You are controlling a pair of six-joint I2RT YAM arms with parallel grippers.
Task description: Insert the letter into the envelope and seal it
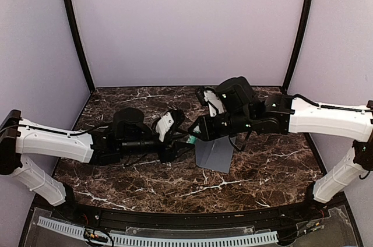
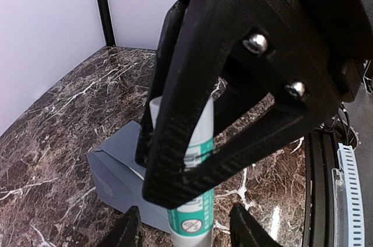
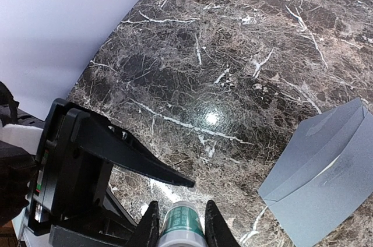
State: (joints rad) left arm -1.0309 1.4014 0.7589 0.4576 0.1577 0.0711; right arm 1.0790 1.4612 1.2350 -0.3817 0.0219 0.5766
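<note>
The grey envelope (image 1: 214, 156) lies flat on the marble, flap open, below the two grippers; it also shows as the envelope (image 2: 113, 171) and the envelope (image 3: 326, 189). Of the letter only a thin cream sliver (image 2: 137, 173) shows at the flap's edge. My right gripper (image 3: 179, 229) is shut on a white glue stick with a teal label (image 3: 182, 219), held above the table left of the envelope. My left gripper (image 2: 187, 230) is open, a fingertip on each side of the glue stick's (image 2: 201, 136) end with a gap on both sides. The two grippers meet nose to nose (image 1: 195, 136).
The right gripper's black finger (image 2: 233, 55) fills much of the left wrist view. A left finger (image 3: 134, 162) crosses the right wrist view. Brown marble table (image 1: 145, 180) with purple walls at back and sides, and a black rail and white strip (image 1: 175, 238) along the near edge.
</note>
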